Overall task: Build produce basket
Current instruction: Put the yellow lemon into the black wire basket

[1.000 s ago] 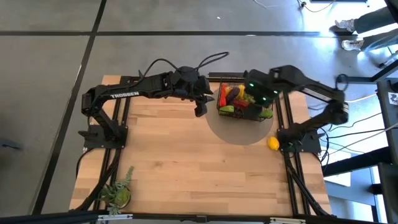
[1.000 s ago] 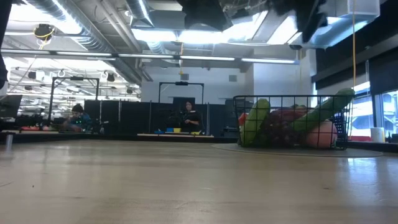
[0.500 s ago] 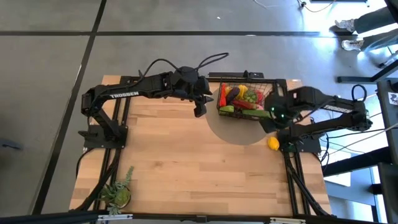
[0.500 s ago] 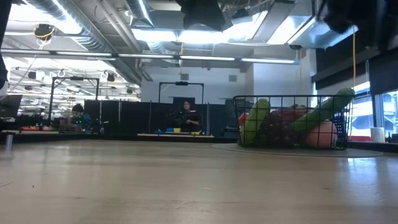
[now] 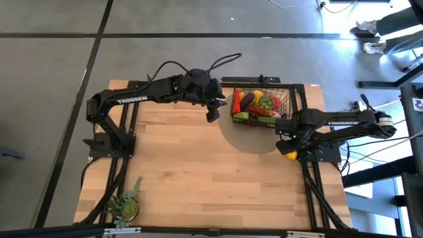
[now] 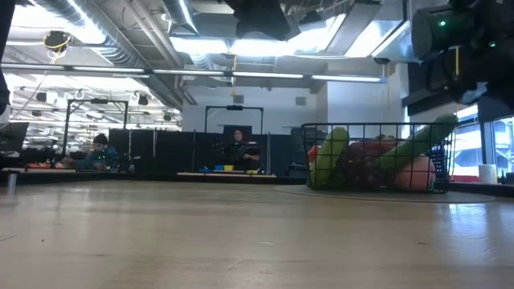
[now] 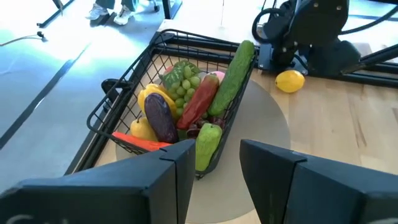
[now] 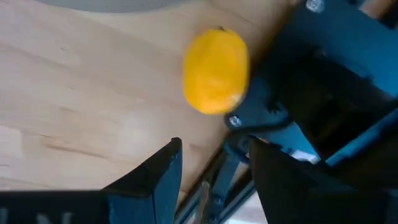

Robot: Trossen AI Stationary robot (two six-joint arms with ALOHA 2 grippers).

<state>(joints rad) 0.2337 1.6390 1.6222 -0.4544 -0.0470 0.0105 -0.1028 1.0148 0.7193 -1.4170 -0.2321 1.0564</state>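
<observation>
Beside the right arm's base on the counter (image 5: pixel 198 172), the lemon (image 5: pixel 290 153) looks light, hard, slippery; right claw (image 5: pixel 285 140) open above, best grasped across its middle.

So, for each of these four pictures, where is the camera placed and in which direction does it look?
High view: above the table, looking straight down; both dark arms, black wire-mesh basket, round yellow lemon.
Low view: at table-top height, level across to the room; basket, right arm overhead.
Left wrist view: past the open left gripper towards basket and lemon.
Right wrist view: past the open right gripper, down at the lemon beside the arm's base.
Both wrist views share the lemon.
</observation>
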